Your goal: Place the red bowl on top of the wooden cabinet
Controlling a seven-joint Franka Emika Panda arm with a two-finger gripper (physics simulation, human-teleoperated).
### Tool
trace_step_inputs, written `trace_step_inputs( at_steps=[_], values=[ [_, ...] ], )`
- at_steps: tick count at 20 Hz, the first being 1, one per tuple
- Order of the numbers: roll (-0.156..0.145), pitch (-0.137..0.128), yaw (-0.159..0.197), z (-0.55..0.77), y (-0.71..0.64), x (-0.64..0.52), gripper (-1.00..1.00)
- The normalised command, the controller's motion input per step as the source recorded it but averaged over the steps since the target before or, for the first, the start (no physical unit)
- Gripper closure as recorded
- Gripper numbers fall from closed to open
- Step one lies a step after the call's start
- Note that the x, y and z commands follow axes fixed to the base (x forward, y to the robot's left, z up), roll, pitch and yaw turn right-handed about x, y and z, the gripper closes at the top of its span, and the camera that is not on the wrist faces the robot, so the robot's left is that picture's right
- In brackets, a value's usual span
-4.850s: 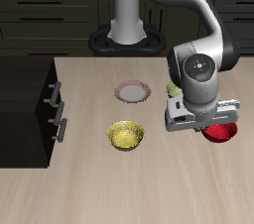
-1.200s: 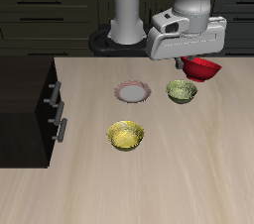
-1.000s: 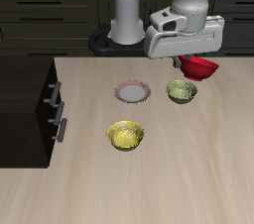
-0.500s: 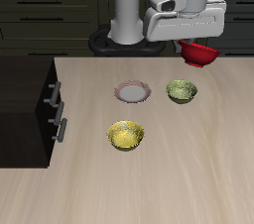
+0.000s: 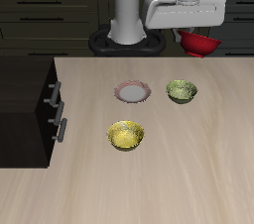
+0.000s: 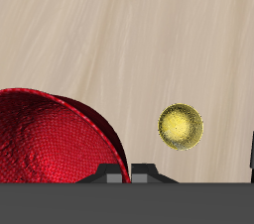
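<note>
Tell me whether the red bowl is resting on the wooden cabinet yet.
No, the red bowl hangs lifted at the gripper, away from the wooden cabinet.

Mostly glossy bowls, pale wood grain and smooth robot plastic.

Red bowl [image 6: 55, 139]: bright glossy outside, inside finely pebbled like coarse mesh. Yellow bowl [image 5: 126, 135]: shiny, glassy-looking, with a speckled, grainy inside. Olive-green bowl [image 5: 182, 91]: same glossy finish, mottled inside. Small plate [image 5: 133, 92]: smooth, pale centre with a dull reddish rim. Table [image 5: 149, 188]: light wood, streaked grain, matt to satin. Wooden cabinet [image 5: 28, 94]: very dark, nearly black, flat matt faces, grain not discernible; bar handles [image 5: 57, 112] silvery, metallic sheen. Gripper [image 5: 190, 36]: housing of smooth light-grey plastic-like shell, slightly glossy, with darker matt parts at the fingers in the wrist view.
</note>
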Motion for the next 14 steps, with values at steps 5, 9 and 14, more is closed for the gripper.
trace_step_inputs(
  at_steps=[5,9,14],
  values=[
    [-0.008,-0.014,-0.019,0.16,-0.04,-0.09,1.00],
    [-0.001,-0.018,-0.008,0.12,0.00,-0.05,1.00],
    [0.003,-0.007,-0.012,0.08,0.01,-0.04,1.00]
  ],
)
